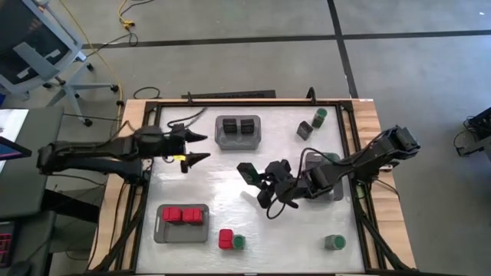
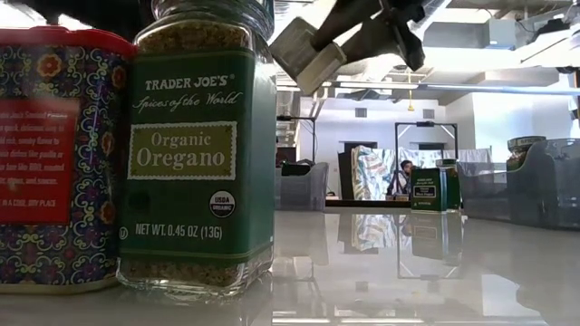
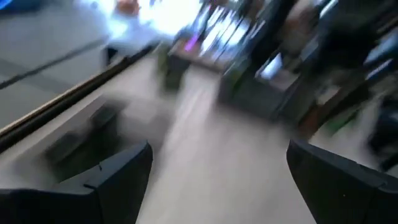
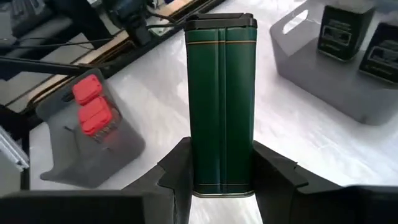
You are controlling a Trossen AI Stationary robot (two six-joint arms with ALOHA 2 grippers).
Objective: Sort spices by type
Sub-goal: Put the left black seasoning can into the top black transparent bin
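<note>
holding a dark green tin (image 4: 221, 102) between its fingers, the right pincer (image 1: 265, 188) hangs over the middle of the table (image 1: 222, 184), the tin sticking out toward 10 o'clock. in the right wrist view the fingers (image 4: 180, 171) pinch only the tin's near end, so most of it stands free of the grip.

the left pincer (image 1: 198, 147) waits spread wide and empty at about 10 o'clock on the table.

two black tins (image 1: 238, 126) sit in a grey tray (image 1: 238, 142) at 12 o'clock, and two red boxes (image 1: 182, 215) lie in a tray (image 1: 181, 231) at 7 o'clock. a loose red box (image 1: 225, 239) and a green-lidded jar (image 1: 238, 242) stand touching or nearly so at 6 o'clock; the low view shows that jar as oregano. more jars stand at 1 o'clock (image 1: 319, 116) and 5 o'clock (image 1: 334, 242), and a third tray (image 1: 326, 162) lies partly under the right arm at 3 o'clock.

risks, as i judge them: the short grip could let the tin pivot or slip during a swing. heading for the 12 o'clock tray, the tin's far end could clip the tins already there or the tray wall. the left pincer sits near that route, so the arms could meet.
</note>
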